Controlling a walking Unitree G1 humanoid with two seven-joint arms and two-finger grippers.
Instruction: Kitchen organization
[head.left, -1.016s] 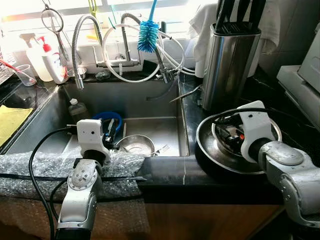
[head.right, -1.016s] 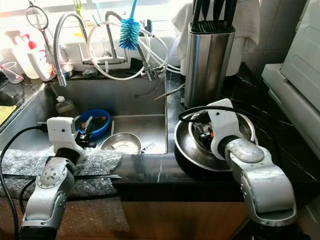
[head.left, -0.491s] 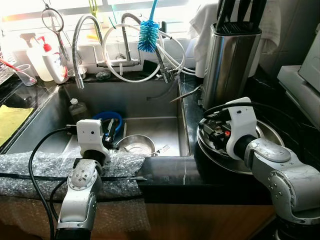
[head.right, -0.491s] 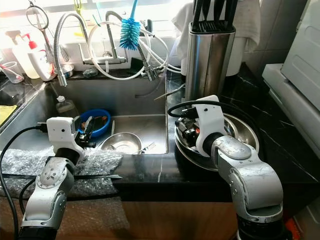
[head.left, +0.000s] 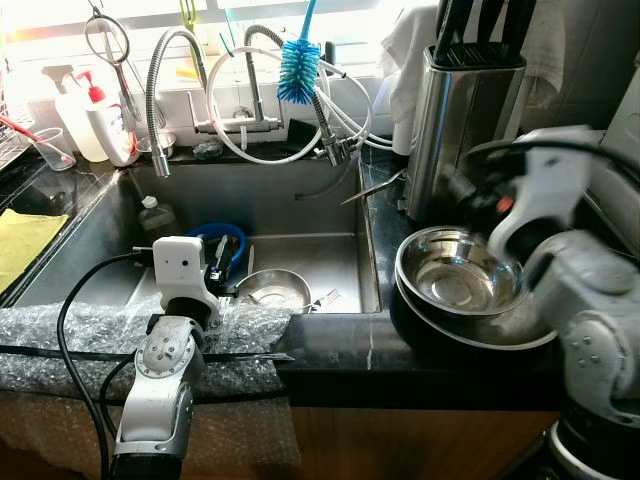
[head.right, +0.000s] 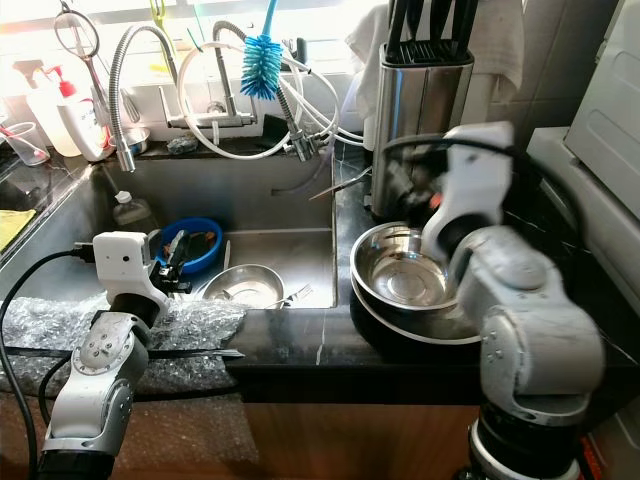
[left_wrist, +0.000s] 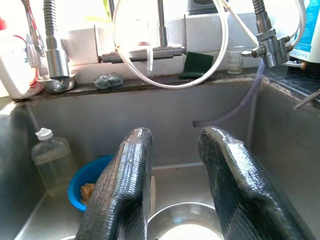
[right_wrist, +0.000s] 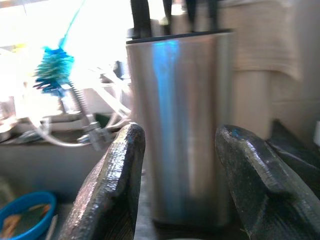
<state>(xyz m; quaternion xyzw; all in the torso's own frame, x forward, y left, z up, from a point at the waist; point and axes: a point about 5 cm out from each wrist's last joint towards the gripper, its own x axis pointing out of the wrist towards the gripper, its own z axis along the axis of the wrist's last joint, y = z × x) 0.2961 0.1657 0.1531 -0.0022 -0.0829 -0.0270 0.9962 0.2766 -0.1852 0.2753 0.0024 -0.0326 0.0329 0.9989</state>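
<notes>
While right tool (right_wrist: 175, 185) gapes, knife block (right_wrist: 177, 125) ahead

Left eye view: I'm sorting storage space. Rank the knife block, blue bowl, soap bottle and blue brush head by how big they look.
1. Knife block, clearly largest.
2. Soap bottle.
3. Blue bowl, partly hidden, so unsure against the bottle.
4. Brush head, smallest.

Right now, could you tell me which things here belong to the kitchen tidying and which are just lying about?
Part of the job:
- steel bowls stacked on the counter
- right gripper, open, facing the knife block
- steel bowl and blue bowl in the sink
- left gripper, open, over the sink

Just lying about:
- bottle brush
- soap bottle
- bubble wrap
</notes>
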